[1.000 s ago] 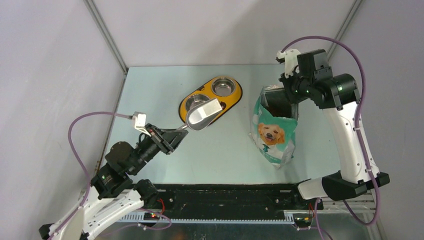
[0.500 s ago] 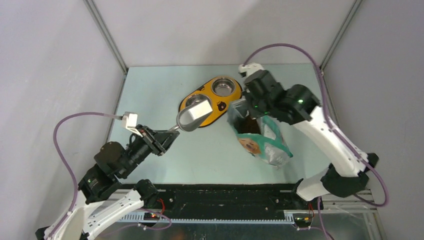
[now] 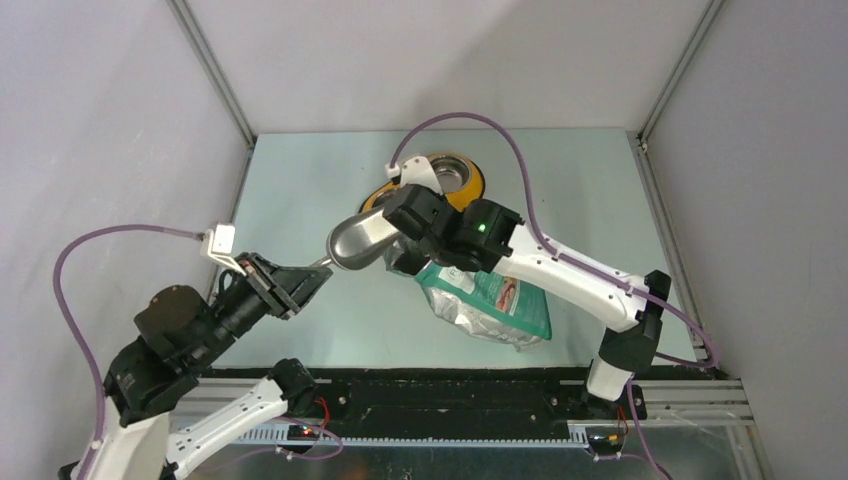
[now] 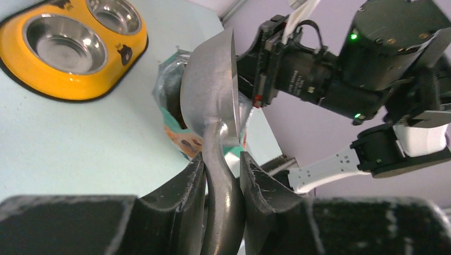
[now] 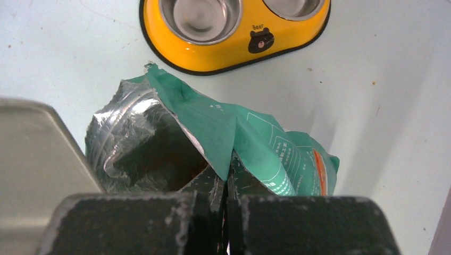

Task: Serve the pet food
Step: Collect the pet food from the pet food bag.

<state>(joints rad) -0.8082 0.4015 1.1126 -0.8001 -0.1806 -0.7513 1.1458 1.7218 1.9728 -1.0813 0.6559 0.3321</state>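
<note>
My left gripper [image 4: 222, 162] is shut on the handle of a grey metal scoop [image 4: 213, 101], whose bowl [image 3: 358, 240] hangs over the table just left of the bag's mouth. The teal-and-white bag [image 3: 490, 300] is tipped over toward the left. My right gripper [image 5: 227, 175] is shut on the bag's [image 5: 255, 133] torn rim. The bag's foil-lined opening [image 5: 149, 154] faces the scoop [image 5: 37, 154]. The pet food is hidden in the dark inside of the bag. Both steel bowls of the yellow double feeder [image 5: 234, 40] are empty.
The yellow feeder [image 3: 466, 190] sits at the back of the table, partly under the right arm [image 3: 560, 270]. The feeder [image 4: 32, 74] is left of the scoop in the left wrist view. Grey walls close in the table on three sides.
The right arm has swung left across the table, carrying the bag and tipping it from upright onto its side. The left arm has drawn the scoop left and nearer, away from the feeder.
</note>
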